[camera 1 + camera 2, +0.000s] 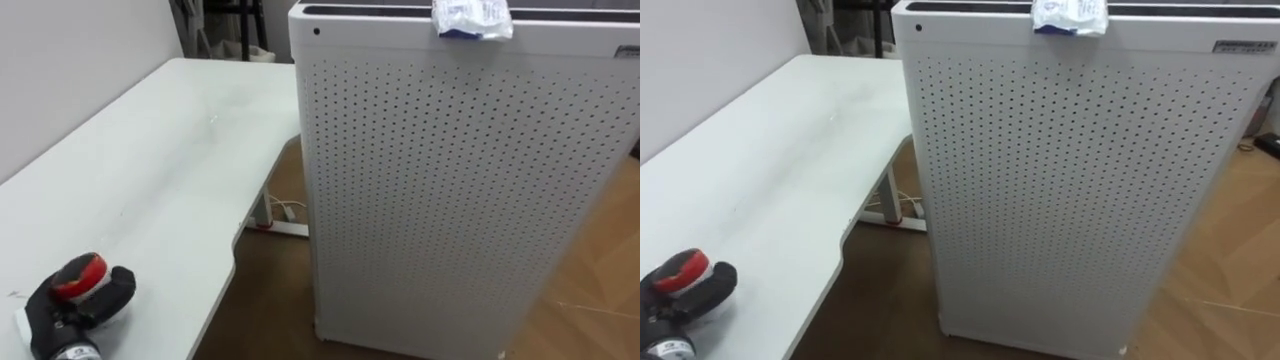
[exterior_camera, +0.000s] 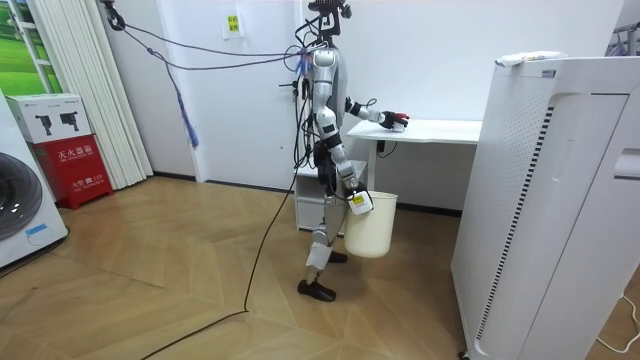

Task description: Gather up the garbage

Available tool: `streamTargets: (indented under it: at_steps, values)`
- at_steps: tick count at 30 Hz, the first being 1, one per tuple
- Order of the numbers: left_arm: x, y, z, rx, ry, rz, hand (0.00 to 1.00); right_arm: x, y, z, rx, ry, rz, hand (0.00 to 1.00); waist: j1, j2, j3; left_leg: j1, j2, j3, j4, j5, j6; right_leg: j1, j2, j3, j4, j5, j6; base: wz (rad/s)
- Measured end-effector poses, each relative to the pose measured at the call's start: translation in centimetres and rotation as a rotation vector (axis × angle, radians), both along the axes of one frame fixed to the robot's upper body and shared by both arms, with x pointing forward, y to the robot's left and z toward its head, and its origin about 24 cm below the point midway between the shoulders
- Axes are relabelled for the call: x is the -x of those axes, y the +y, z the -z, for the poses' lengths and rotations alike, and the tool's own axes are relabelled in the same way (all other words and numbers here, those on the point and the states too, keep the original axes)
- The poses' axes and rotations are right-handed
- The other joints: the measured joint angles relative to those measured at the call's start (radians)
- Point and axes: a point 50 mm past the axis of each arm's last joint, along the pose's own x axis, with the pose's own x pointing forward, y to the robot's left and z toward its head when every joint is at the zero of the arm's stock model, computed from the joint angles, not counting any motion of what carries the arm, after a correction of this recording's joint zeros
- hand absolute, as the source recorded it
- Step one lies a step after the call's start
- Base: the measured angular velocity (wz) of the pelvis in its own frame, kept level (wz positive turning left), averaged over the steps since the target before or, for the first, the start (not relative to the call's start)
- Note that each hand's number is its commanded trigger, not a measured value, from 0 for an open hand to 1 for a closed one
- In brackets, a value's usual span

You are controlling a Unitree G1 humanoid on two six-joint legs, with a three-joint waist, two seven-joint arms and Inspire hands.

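Observation:
A crumpled white and blue wrapper [image 1: 472, 20] [image 1: 1070, 15] lies on top of the tall white perforated cabinet [image 1: 450, 190], near its front edge; in the room view the wrapper [image 2: 530, 58] shows at the cabinet's top. My left hand [image 1: 75, 300] [image 1: 675, 290] is down on the near end of the white desk [image 1: 170, 170], its fingers curled round a small red and white thing [image 1: 79, 277]. It is far from the wrapper. In the room view my right hand [image 2: 357, 199] hangs at my side, holding a white bucket [image 2: 371, 226].
I stand at the end of the desk [image 2: 440, 130], facing the cabinet [image 2: 545, 200]. A white cable and the desk's foot [image 1: 280, 222] lie on the wooden floor between them. A washing machine [image 2: 25, 205] and a red box [image 2: 75, 165] stand at the room view's left.

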Motion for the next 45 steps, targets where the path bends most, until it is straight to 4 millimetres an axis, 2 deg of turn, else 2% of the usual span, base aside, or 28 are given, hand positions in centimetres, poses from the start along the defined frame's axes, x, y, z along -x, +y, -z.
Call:
streamTargets:
  at_steps: [4, 7, 9, 13, 16, 17, 20, 21, 25, 27, 30, 37, 40, 44, 45]
  values:
    - [-0.1, -0.2, 0.1, 0.004, 0.006, 0.024, 1.0, -0.2, 0.0, 0.0, 0.0, -0.004, -0.001, 1.0, -0.017, 0.001, -0.0001, -0.002, 0.001, 0.008, 0.0, 0.001, 0.002, -0.003, -0.001, 0.001, 0.001, 0.0, 0.0, -0.01]
    - [-1.3, -1.8, -0.3, 0.031, -0.013, 0.126, 1.0, -0.2, 0.0, -0.1, -0.003, -0.007, 0.007, 1.0, -0.025, 0.001, -0.0006, -0.012, 0.002, 0.012, 0.004, 0.002, 0.003, -0.013, -0.001, 0.003, 0.003, 0.0, 0.001, -0.01]
    - [-2.3, -3.8, -0.6, 0.06, -0.044, 0.246, 1.0, -0.5, 0.1, -0.1, -0.004, -0.014, 0.004, 1.0, -0.027, 0.002, -0.0004, -0.022, 0.003, 0.014, 0.005, 0.003, 0.004, -0.023, 0.0, 0.009, 0.004, 0.001, 0.001, -0.03]
    - [-3.3, -6.5, -1.0, 0.089, -0.077, 0.395, 1.0, -0.7, 0.5, -0.1, -0.003, -0.021, -0.016, 1.0, -0.035, 0.002, -0.0005, -0.023, 0.002, 0.016, 0.001, 0.003, 0.004, -0.029, 0.0, 0.015, 0.003, 0.001, 0.001, -0.03]
    - [-3.9, -8.4, -2.0, 0.103, -0.111, 0.487, 1.0, -1.1, 0.7, -0.1, -0.004, -0.032, -0.03, 1.0, -0.037, 0.004, -0.0036, -0.044, 0.004, 0.021, 0.003, 0.003, 0.004, -0.052, 0.0, 0.019, 0.008, 0.001, 0.001, -0.04]
    - [-4.2, -9.2, -2.7, 0.105, -0.134, 0.535, 1.0, -1.5, 0.8, -0.2, -0.007, -0.043, -0.033, 1.0, -0.037, 0.002, -0.0019, -0.059, 0.005, 0.022, 0.005, 0.003, 0.004, -0.068, 0.0, 0.021, 0.015, 0.001, 0.001, -0.04]
    - [-4.1, -11.5, -3.6, 0.12, -0.176, 0.682, 1.0, -2.4, 1.1, -0.4, -0.021, -0.062, -0.046, 1.0, -0.038, -0.019, 0.0087, -0.076, 0.006, 0.025, 0.005, 0.004, 0.005, -0.089, 0.0, 0.029, 0.023, 0.001, 0.001, -0.04]
    - [-3.9, -12.5, -3.8, 0.118, -0.178, 0.737, 1.0, -2.7, 1.1, -0.5, -0.019, -0.066, -0.049, 1.0, -0.039, -0.023, 0.0087, -0.08, 0.006, 0.025, 0.004, 0.004, 0.005, -0.091, 0.0, 0.029, 0.02, 0.002, 0.0, 0.0]
    - [-3.4, -15.7, -5.0, 0.084, -0.221, 0.93, 1.0, -3.2, 1.1, -0.5, -0.001, -0.064, -0.06, 1.0, -0.04, -0.023, 0.0086, -0.085, 0.006, 0.024, 0.001, 0.004, 0.005, -0.098, 0.0, 0.028, 0.019, 0.004, 0.001, 0.0]
    - [-3.1, -17.3, -5.9, 0.048, -0.26, 1.047, 1.0, -3.8, 1.1, -0.7, 0.001, -0.08, -0.073, 1.0, -0.039, -0.016, 0.0084, -0.084, 0.006, 0.021, 0.001, 0.004, 0.005, -0.098, 0.0, 0.029, 0.019, 0.004, 0.001, -0.02]
    - [-2.6, -18.7, -6.8, 0.007, -0.298, 1.157, 1.0, -4.6, 1.2, -0.9, 0.0, -0.105, -0.081, 1.0, -0.039, -0.006, 0.0078, -0.084, 0.006, 0.021, 0.0, 0.004, 0.005, -0.099, 0.001, 0.034, 0.017, 0.004, 0.001, -0.05]
    - [-1.8, -19.4, -6.4, 0.018, -0.289, 1.235, 1.0, -5.5, 0.9, -1.3, 0.017, -0.129, -0.084, 1.0, -0.044, 0.0, 0.0102, -0.081, 0.006, 0.021, -0.004, 0.004, 0.005, -0.099, 0.001, 0.029, 0.018, 0.004, 0.001, 0.0]
    - [-1.0, -19.2, -5.5, 0.019, -0.249, 1.257, 1.0, -5.9, 0.8, -1.4, 0.031, -0.137, -0.079, 1.0, -0.039, 0.001, 0.0116, -0.082, 0.009, 0.045, -0.006, 0.004, 0.005, -0.106, 0.001, 0.04, 0.018, 0.004, 0.001, -0.09]
    - [-0.1, -18.6, -3.7, 0.028, -0.165, 1.273, 1.0, -7.3, 1.0, -1.9, 0.037, -0.175, -0.076, 1.0, -0.043, 0.009, 0.0221, -0.094, 0.01, 0.047, -0.004, 0.004, 0.005, -0.122, 0.001, 0.044, 0.018, 0.004, 0.001, -0.06]
    - [0.1, -18.6, -3.4, 0.034, -0.154, 1.282, 1.0, -7.7, 1.0, -2.0, 0.04, -0.184, -0.074, 1.0, -0.043, 0.01, 0.0221, -0.102, 0.01, 0.048, -0.003, 0.004, 0.005, -0.131, 0.001, 0.045, 0.02, 0.004, 0.001, -0.03]
